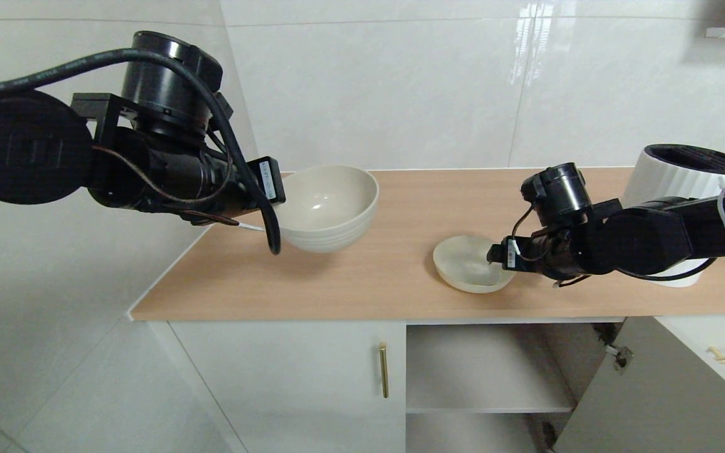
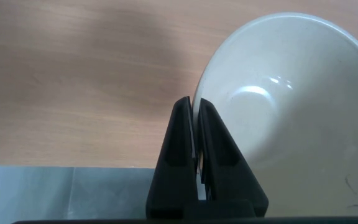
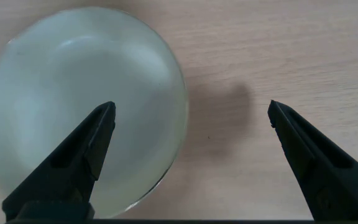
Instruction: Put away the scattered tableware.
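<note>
The left gripper (image 1: 277, 200) grips the left rim of a large cream bowl (image 1: 331, 207) over the left end of the wooden counter (image 1: 400, 283). To the right, the right gripper (image 1: 496, 254) sits at the right edge of a small pale dish (image 1: 466, 264) lying near the counter's front. A white ribbed container (image 1: 683, 173) stands far right. Below, a cabinet door (image 1: 646, 390) hangs open, showing a shelf (image 1: 482, 371).

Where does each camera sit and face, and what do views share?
Head view: on the head, facing forward-down at the counter; both arms, left gripper and right gripper show.
Left wrist view: on that wrist, looking along its gripper, shut on the big bowl.
Right wrist view: on that wrist, looking down past its open gripper at the small dish.
Shared: each wrist view shares its bowl or dish and the counter with the head view.
</note>
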Tool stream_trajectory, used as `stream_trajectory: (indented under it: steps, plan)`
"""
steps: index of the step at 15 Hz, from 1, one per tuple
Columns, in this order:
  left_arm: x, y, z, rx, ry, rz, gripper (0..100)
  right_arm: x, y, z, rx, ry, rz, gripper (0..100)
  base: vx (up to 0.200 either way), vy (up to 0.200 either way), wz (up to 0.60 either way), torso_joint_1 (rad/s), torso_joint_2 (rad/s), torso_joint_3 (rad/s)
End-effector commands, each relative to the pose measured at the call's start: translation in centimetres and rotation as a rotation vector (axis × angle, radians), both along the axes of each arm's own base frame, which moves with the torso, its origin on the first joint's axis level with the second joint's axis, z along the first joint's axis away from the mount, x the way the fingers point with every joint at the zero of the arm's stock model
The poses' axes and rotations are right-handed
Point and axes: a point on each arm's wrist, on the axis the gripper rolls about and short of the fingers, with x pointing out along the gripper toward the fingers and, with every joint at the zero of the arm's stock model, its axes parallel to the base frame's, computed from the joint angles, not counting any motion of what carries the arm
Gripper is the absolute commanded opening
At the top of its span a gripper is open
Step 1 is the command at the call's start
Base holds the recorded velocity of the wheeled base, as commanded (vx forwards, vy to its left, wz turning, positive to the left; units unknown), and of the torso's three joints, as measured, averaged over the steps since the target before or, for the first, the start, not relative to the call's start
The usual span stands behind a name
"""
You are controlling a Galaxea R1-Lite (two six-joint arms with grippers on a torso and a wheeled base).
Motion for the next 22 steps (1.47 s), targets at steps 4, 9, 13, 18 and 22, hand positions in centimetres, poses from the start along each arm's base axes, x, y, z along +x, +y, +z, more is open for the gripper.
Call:
stream_trajectory:
  steps: [4,9,13,18,22]
  plan:
    - [0.0,0.0,-0.1,0.001,0.004,0.002,0,0.6,0.1,-0.8,-0.006,0.016,-0.005,100,0.000,0.000,0.00,0.000,0.00,0.000]
    - [-0.2,-0.6,-0.2,0.003,0.008,-0.017,0,0.6,0.2,-1.0,0.015,0.020,-0.011,0,0.000,0.000,0.00,0.000,0.00,0.000]
    - [-0.3,-0.6,-0.3,0.003,0.008,-0.018,0,0.6,0.2,-0.9,0.017,0.019,-0.012,0,0.000,0.000,0.00,0.000,0.00,0.000]
    - [-0.9,-1.4,-0.3,-0.010,0.012,-0.040,0,-0.6,-0.2,0.9,0.040,-0.016,-0.012,0,0.000,0.000,0.00,0.000,0.00,0.000]
    - [-3.3,-1.0,0.2,-0.038,-0.029,-0.059,0,-5.8,-0.3,4.5,0.058,-0.081,0.063,0,0.000,0.000,0.00,0.000,0.00,0.000]
